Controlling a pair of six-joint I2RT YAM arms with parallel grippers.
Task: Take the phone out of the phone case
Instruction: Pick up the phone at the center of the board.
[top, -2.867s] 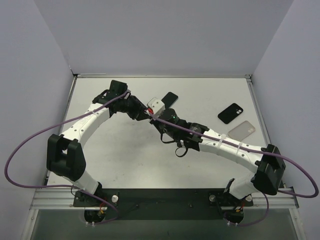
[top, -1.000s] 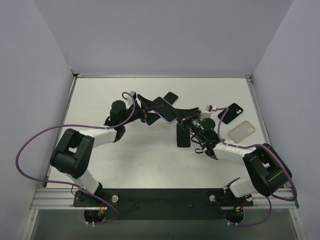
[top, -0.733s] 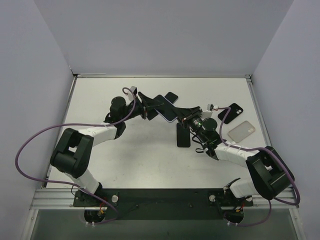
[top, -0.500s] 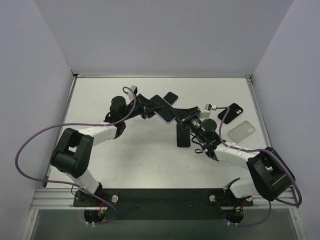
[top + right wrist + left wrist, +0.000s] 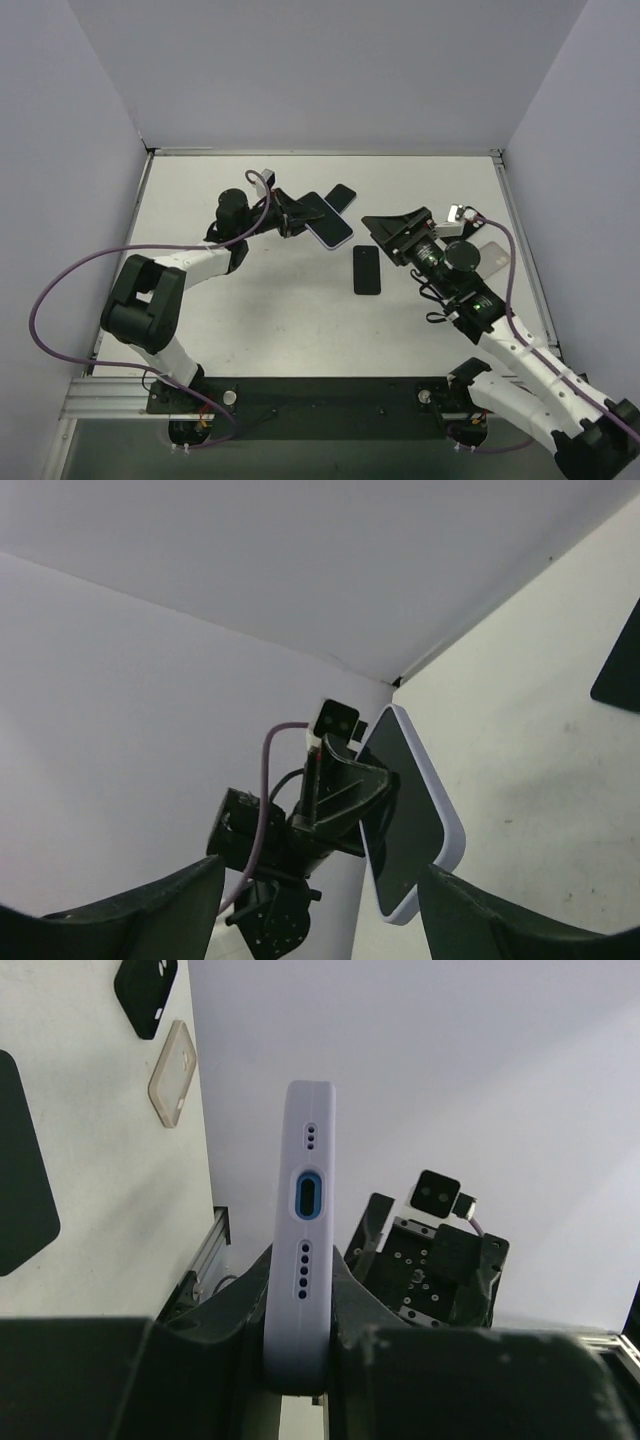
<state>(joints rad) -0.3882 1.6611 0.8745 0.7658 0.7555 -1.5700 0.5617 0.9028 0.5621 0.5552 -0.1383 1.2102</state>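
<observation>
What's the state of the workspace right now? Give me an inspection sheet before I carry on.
Surface: white table, plain and flat.
Job's things: phone in lavender case, not yet taken out, held up off the table.
Clutter: black phone flat mid-table; second black phone further back; black case and clear case on the right side.
Grippers: left gripper shut on the cased phone; right gripper open, empty, apart from it.
Cables: purple cables loop off both arms, touching none of the things.
Surroundings: plain walls on three sides; nothing else seen.
</observation>
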